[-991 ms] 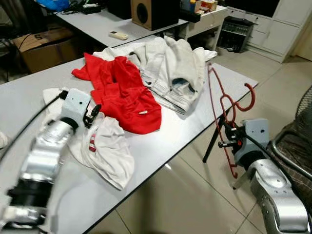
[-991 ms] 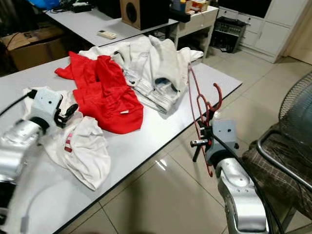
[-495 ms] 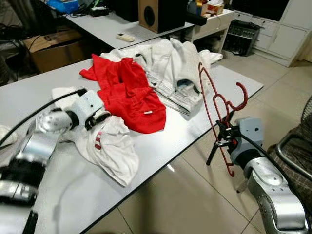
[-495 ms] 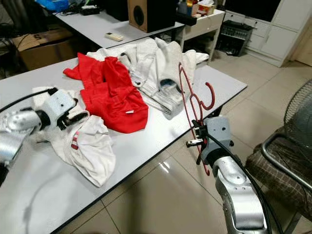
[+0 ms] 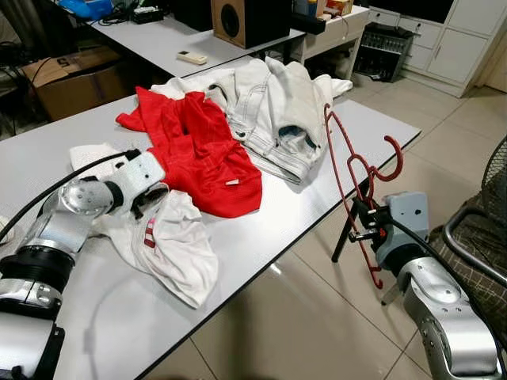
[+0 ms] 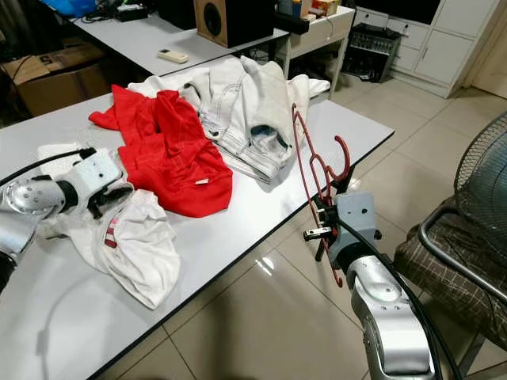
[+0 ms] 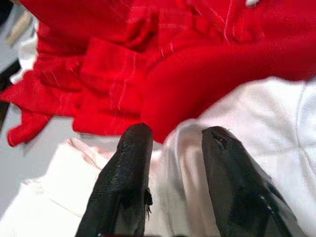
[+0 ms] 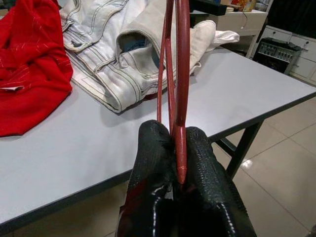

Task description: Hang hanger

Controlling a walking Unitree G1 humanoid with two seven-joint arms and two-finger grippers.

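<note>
Thin red wire hanger [image 5: 348, 170]

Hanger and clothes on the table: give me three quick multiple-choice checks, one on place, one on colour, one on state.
1. Where is the left end effector?
A. On the floor
B. Over the white shirt, beside the red garment
C. On the speaker

2. What colour is the hanger?
A. Red
B. Blue
C. White

3. What state is the right end effector in?
A. Open, holding nothing
B. Shut on a remote
C. Shut on the hanger

Key: 1 B, the left end effector sits over the white shirt at the edge of the red garment. 2 A, the hanger is red wire. 3 C, the right end effector pinches the hanger, held upright off the edge of the table.
</note>
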